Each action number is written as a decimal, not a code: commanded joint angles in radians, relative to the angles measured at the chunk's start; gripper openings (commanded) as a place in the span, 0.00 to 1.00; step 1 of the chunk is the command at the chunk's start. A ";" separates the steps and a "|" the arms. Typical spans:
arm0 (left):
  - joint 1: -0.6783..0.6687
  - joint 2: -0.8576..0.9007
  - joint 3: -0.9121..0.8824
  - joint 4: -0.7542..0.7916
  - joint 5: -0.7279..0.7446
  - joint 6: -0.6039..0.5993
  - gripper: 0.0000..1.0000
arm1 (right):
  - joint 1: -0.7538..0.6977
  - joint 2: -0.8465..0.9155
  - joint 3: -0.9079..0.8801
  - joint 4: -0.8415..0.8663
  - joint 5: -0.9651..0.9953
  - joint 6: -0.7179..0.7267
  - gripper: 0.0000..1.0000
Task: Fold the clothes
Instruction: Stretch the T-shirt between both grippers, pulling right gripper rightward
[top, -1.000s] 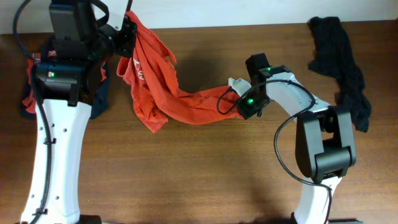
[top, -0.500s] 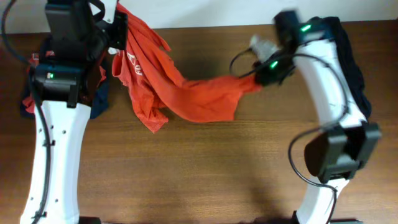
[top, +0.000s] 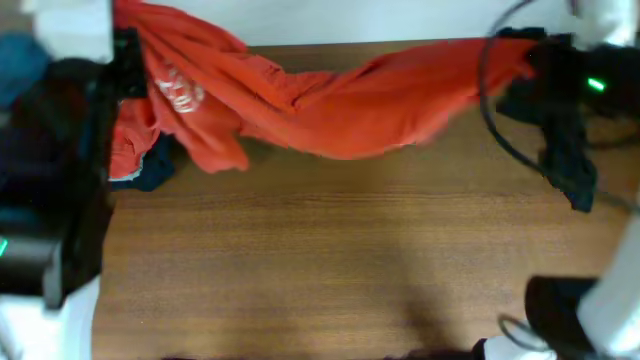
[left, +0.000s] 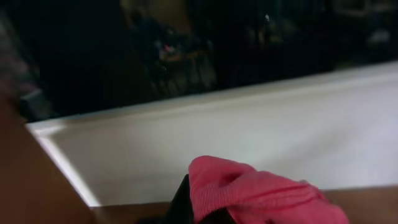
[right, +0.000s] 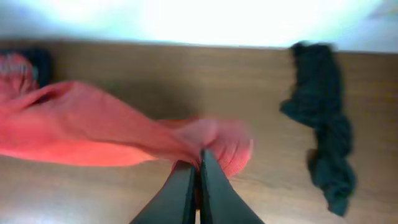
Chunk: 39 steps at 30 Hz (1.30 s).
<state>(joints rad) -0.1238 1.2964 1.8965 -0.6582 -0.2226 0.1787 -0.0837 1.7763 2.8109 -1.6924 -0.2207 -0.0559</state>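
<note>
Both clamped on red shirt (top: 340, 105): left gripper (top: 128, 62) at 10 o'clock, right gripper (right: 198, 163) at 2, cloth stretched between them.

The red shirt (top: 340, 100) bears unreadable print (top: 180, 90) (blurred).

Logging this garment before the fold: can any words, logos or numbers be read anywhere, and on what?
Orange-red cloth shirt: a white print near its left end, too blurred to read.
Brown wooden table, both wrist views: no text to be seen.
</note>
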 joint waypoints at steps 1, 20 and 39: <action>0.002 -0.119 0.026 -0.020 -0.073 -0.092 0.01 | -0.069 -0.168 0.028 -0.006 0.088 0.039 0.04; 0.002 -0.086 0.019 -0.369 -0.058 -0.369 0.01 | -0.122 -0.331 -0.209 -0.006 0.202 0.034 0.04; 0.002 0.386 0.018 -0.315 -0.031 -0.369 0.01 | -0.122 -0.037 -0.415 0.029 0.233 0.027 0.04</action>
<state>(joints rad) -0.1238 1.6588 1.9129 -0.9871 -0.2584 -0.1776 -0.1959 1.7359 2.3913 -1.6798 -0.0147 -0.0296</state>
